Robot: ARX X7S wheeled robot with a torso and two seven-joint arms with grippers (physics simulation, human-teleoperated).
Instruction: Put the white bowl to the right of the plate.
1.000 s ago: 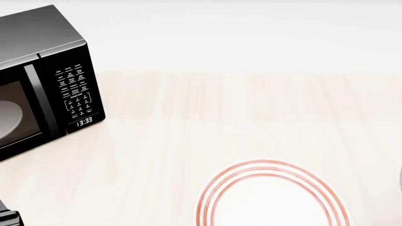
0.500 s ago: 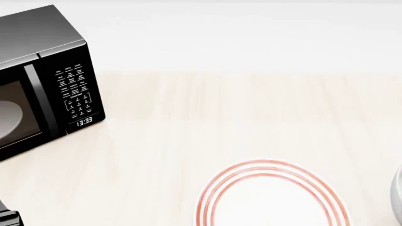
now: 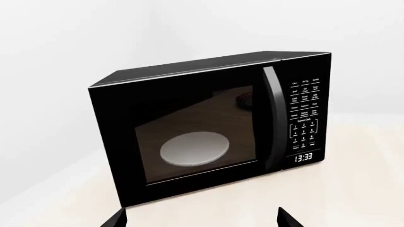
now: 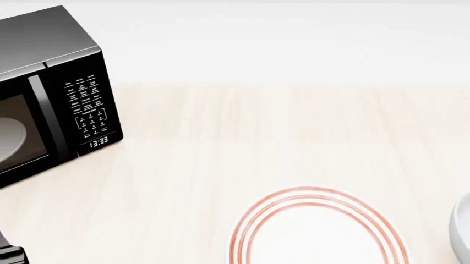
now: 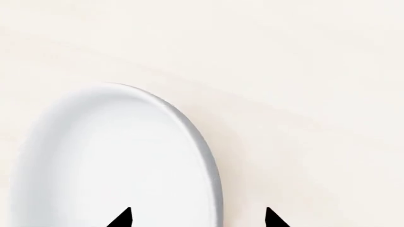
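The plate [image 4: 317,231], flat and white with red-orange rings, lies at the near edge of the head view, cut off by the frame. The white bowl [image 4: 462,231] shows as a sliver at that view's right edge, right of the plate. In the right wrist view the bowl [image 5: 120,161] fills the lower part. My right gripper [image 5: 198,218] is open, jaws wide apart astride the rim, one fingertip [image 5: 125,218] over the bowl's inside and the other outside it. My left gripper [image 3: 200,218] is open and empty in front of the microwave.
A black microwave [image 4: 44,99] stands at the far left of the pale wooden counter [image 4: 264,132], door shut, a pale turntable dish [image 3: 194,149] behind its glass. A white wall runs along the counter's back edge.
The white bowl has slid further into the head view from the right edge, towards the plate. The plate, the microwave and the left arm have not moved.
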